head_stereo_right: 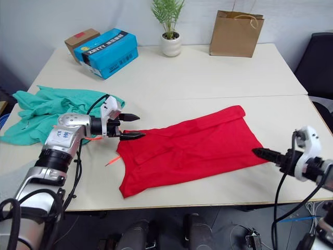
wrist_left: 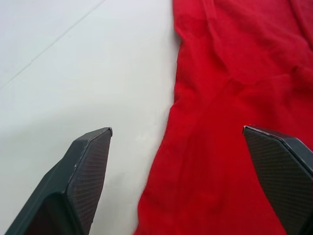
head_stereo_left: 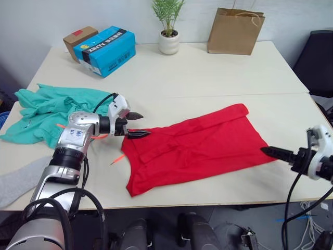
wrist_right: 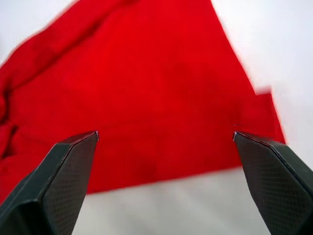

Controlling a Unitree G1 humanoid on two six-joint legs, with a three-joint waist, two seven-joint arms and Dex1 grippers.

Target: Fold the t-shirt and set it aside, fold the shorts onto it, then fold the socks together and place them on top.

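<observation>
The t-shirt (head_stereo_right: 190, 148) lies flat on the table (head_stereo_right: 208, 73). The left gripper (head_stereo_right: 132, 126) is spread at its edge, perhaps touching it.

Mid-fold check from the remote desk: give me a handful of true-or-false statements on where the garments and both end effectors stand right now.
1. The bright red cotton t-shirt lies on the white table. True.
2. The left end effector is shut on the t-shirt. False: it is open at the shirt's left edge.
3. The crumpled teal-green fabric shorts are stacked on the t-shirt. False: they lie apart, left of it.
4. The right end effector is open, by the shirt's right edge. True.
5. A light grey knit sock lies at the table's near left edge. True.
</observation>
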